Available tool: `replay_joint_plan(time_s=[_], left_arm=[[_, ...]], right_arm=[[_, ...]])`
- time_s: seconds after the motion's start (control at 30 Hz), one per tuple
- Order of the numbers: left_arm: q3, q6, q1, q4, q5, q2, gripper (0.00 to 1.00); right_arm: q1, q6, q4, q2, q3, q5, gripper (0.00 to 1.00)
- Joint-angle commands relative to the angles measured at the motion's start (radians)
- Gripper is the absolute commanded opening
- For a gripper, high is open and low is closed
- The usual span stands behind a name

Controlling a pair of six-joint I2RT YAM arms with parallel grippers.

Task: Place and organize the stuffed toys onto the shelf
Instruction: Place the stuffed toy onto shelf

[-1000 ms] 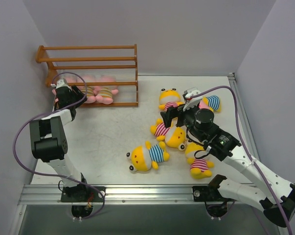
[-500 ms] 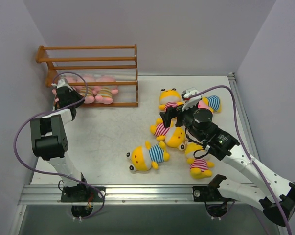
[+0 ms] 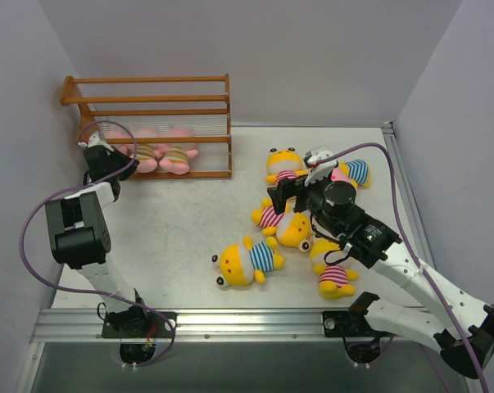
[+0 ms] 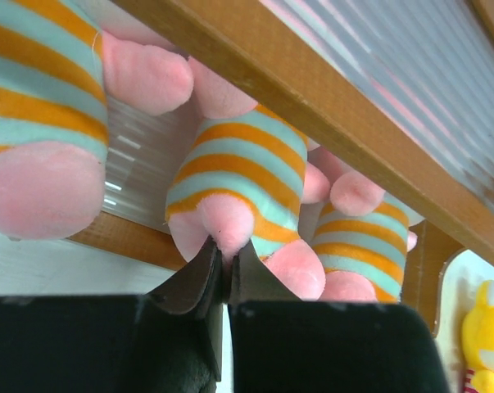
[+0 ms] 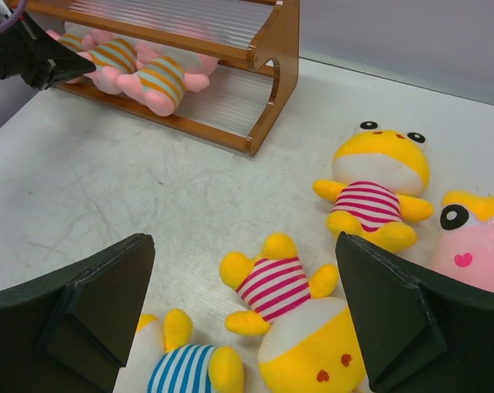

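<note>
The shelf (image 3: 156, 98) holds three pink stuffed toys (image 3: 160, 154) on its bottom tier. The left gripper (image 4: 226, 260) has just closed on one pink foot, so that placement looks unfinished. The right gripper (image 5: 245, 270) stays wide open above the yellow toys (image 3: 247, 260) on the table.

My view: colours
Orange-brown shelf (image 3: 148, 98); in it pink toys (image 3: 177, 155), orange-teal stripes; right of it yellow toys (image 3: 247, 260), pink or blue stripes.
</note>
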Motion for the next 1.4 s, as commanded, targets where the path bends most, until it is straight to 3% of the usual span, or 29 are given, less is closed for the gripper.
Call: replay_joint_plan(time_s=[0.0, 1.03, 1.17, 1.3, 1.37], left_arm=[[0.049, -0.045, 0.019, 0.039, 0.08, 0.003, 0.03], [-0.042, -0.144, 0.07, 0.03, 0.128, -0.028, 0.03], [-0.031, -0.142, 0.079, 0.019, 0.129, -0.019, 0.23], [-0.04, -0.144, 0.082, 0.019, 0.12, -0.028, 0.39], [-0.043, -0.145, 0.082, 0.022, 0.114, -0.038, 0.41]], right_arm=[[-0.009, -0.008, 0.035, -0.015, 0.018, -0.011, 0.98], [-0.007, -0.002, 0.047, -0.042, 0.001, -0.02, 0.98], [-0.007, -0.002, 0.043, -0.041, 0.002, -0.022, 0.98], [-0.009, -0.002, 0.043, -0.041, 0.004, -0.025, 0.98], [-0.009, -0.002, 0.043, -0.041, 0.007, -0.026, 0.98]])
